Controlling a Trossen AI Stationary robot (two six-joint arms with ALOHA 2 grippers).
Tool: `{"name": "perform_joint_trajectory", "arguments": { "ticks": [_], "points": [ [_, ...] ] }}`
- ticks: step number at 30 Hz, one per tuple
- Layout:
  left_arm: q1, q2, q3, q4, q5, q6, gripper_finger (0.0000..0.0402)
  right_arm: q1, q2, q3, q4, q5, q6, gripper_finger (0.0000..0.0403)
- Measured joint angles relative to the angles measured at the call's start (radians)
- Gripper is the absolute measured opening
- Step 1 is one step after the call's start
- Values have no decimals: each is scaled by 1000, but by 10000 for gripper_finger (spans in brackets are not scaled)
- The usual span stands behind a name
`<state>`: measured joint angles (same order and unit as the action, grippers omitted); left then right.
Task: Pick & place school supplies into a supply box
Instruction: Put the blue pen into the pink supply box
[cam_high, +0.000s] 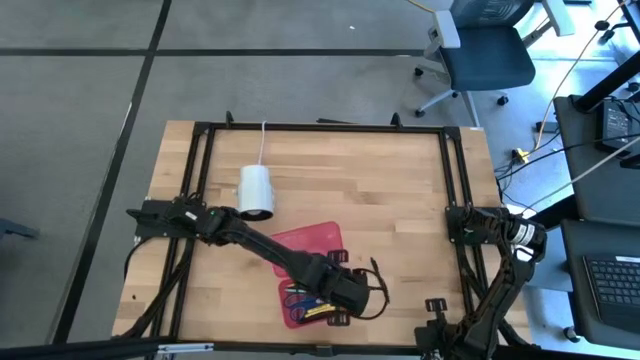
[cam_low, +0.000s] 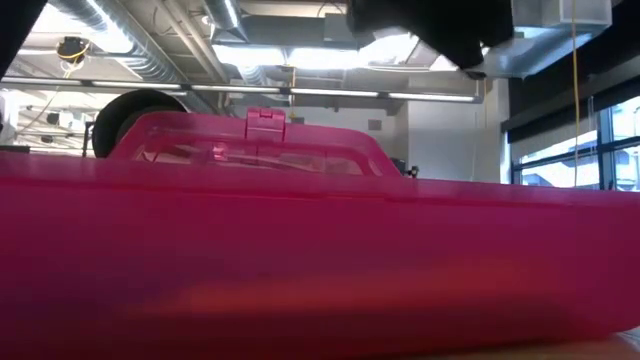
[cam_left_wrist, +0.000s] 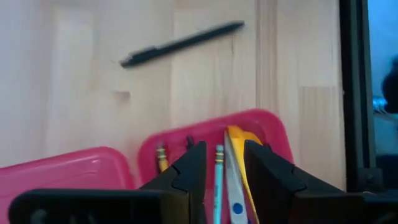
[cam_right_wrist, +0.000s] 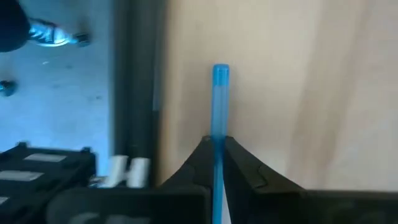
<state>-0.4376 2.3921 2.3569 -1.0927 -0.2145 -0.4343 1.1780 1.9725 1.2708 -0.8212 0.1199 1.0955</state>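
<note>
Left gripper (cam_left_wrist: 221, 177): hovering over the box (cam_high: 305, 240) at lower centre of the high view, jaws standing narrowly apart and holding nothing that can be seen

Box: red, lying open, tray (cam_left_wrist: 264, 124) toward the table's near edge, lid (cam_left_wrist: 68, 168) beside it; filling the low view

Supplies in the tray: scissors (cam_left_wrist: 235, 193), a yellow-bodied pencil (cam_left_wrist: 161, 157), a light blue pencil (cam_left_wrist: 219, 180), something yellow (cam_left_wrist: 242, 140) under the scissors; further items cannot be told

Pen (cam_left_wrist: 180, 43): black, lying loose on bare wood beyond the tray, well apart from it, not yet boxed

Right gripper (cam_right_wrist: 216, 146): moving slowly at the near table edge, right of centre, jaws pinched on a blue pen (cam_right_wrist: 219, 102)

White cylinder (cam_high: 256, 190): lying on its side near the lid, corded

Risks, as judged: the fingers are hanging well above the tray, but a low sweep toward the pen could be snagging the rim and dragging the box or spilling its contents; the pen, round and flat on wood, could be rolling off under an off-centre pinch
</note>
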Motion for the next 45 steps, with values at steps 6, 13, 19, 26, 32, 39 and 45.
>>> {"name": "perform_joint_trajectory", "arguments": {
  "ticks": [6, 13, 19, 26, 32, 39, 45],
  "points": [
    [-47, -62, 0, -13, -116, 2, 101, -1, -2, -1, -27, 32, -1, 18],
    [-127, -121, 0, -29, -247, 1, 99, -5, -9, 56, -113, 67, -43, 18],
    [-161, -158, 0, -30, -238, -12, 102, -42, -10, 144, -148, 196, -197, 18],
    [-177, -204, -1, -50, -228, -16, 98, -143, -10, 266, -120, 339, -464, 18],
    [-192, -236, -1, -131, -239, -66, 102, -256, -11, 396, 8, 388, -665, 18],
    [-225, -275, -1, -277, -239, -130, 99, -407, -13, 386, 364, 341, -859, 18],
    [-283, -340, -1, -286, -277, -111, 100, -520, -13, 316, 511, 296, -880, 19]
  ]
}}
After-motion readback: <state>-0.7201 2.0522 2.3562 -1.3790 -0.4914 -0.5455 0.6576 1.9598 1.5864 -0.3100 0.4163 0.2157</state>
